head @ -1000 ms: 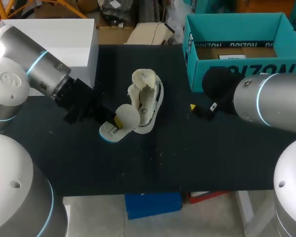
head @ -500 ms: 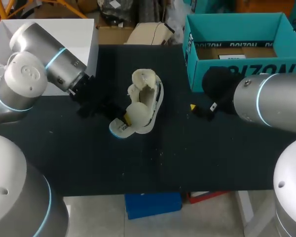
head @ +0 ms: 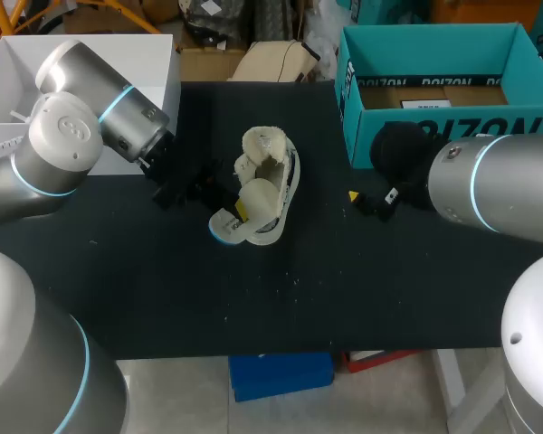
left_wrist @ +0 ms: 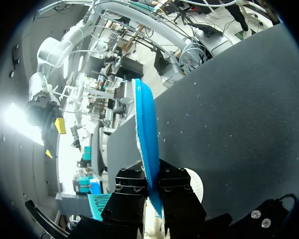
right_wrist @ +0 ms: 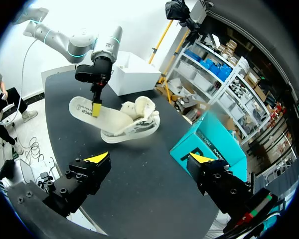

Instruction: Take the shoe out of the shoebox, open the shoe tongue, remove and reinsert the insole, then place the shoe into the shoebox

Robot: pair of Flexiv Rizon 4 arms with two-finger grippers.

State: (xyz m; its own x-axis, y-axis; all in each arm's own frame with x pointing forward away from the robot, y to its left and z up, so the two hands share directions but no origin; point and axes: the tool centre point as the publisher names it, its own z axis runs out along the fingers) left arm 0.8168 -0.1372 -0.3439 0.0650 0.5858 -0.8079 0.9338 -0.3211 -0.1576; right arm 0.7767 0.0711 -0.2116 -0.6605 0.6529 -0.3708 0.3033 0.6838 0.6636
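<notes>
The cream shoe (head: 276, 176) stands mid-table with its tongue pulled open. My left gripper (head: 240, 210) is shut on the white insole (head: 223, 227), whose toe end is pushed into the shoe's opening while its heel end sticks out to the left. In the left wrist view the insole's blue underside (left_wrist: 147, 139) stands on edge between the black fingers (left_wrist: 177, 191). The right wrist view shows the shoe (right_wrist: 134, 122), the insole (right_wrist: 82, 108) and the teal shoebox (right_wrist: 212, 144). My right gripper (right_wrist: 149, 158) hangs open and empty to the right of the shoe, in front of the shoebox (head: 416, 127).
A white box (head: 90, 63) sits at the table's back left, behind my left arm. The black tabletop (head: 281, 298) in front of the shoe carries only small crumbs.
My left arm swung right and toward the back, carrying the insole from beside the shoe's heel into its opening. The right arm has not moved.
</notes>
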